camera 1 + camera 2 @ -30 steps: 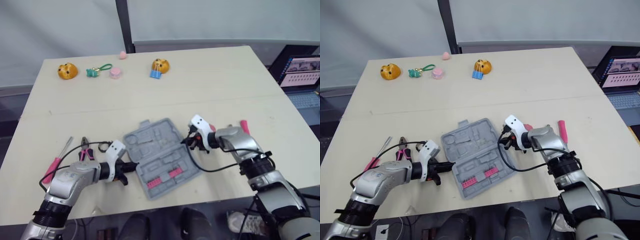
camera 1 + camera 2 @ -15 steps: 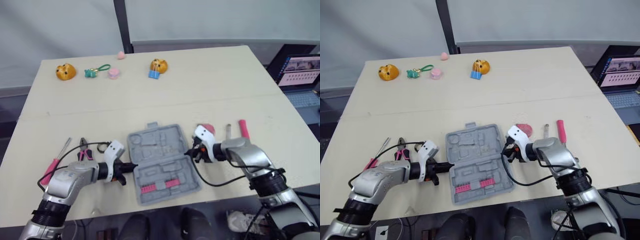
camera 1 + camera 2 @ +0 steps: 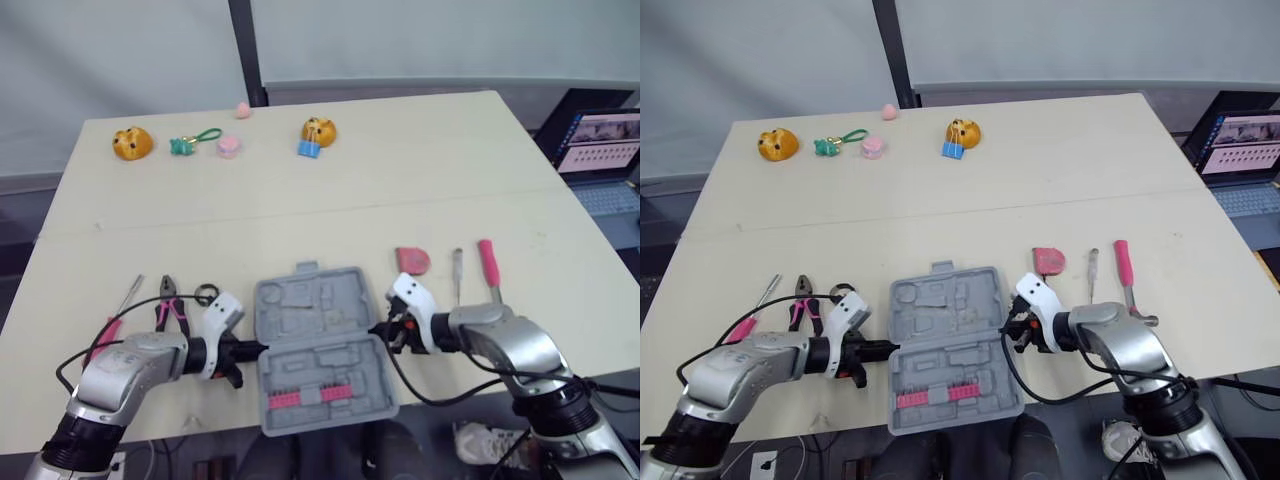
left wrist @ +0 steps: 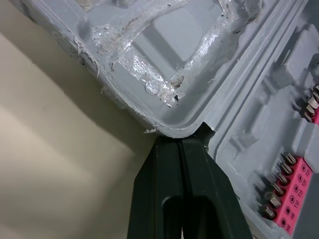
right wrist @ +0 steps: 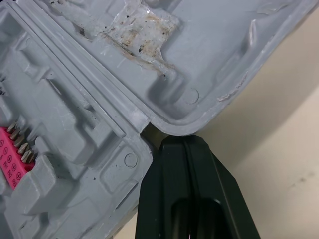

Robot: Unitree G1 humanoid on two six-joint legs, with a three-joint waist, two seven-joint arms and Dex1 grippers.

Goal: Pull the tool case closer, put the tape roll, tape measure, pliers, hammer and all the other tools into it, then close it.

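The step in hand is the first one: bringing the tool case [image 3: 320, 345] toward me. The case lies open and flat on the table [image 3: 300, 200], with its near half, the one carrying the pink bit strip [image 3: 308, 396], at the table's front edge. My left gripper [image 3: 243, 349] meets the case at the left end of its hinge line, and my right gripper [image 3: 380, 330] meets it at the right end. On each side the fingers [image 4: 167, 184] are closed flat against each other. They clamp nothing — the tips only press into the hinge notch, and the right wrist view shows the same contact [image 5: 174, 179]. I judge the pull to be about complete, since the case sits between my arms within easy reach. No loose tool is in it yet. The pliers [image 3: 170, 305] and a small black ring [image 3: 205, 294], probably the tape roll, lie just left of the case. A pink D-shaped item [image 3: 412, 261], probably the tape measure, a thin screwdriver [image 3: 456, 270] and a pink-handled tool [image 3: 487, 262] lie to its right. The next move calls for backing both tips off the hinge, spreading one pair of fingers, and taking the nearest tool — the pliers on the left or the pink item on the right.
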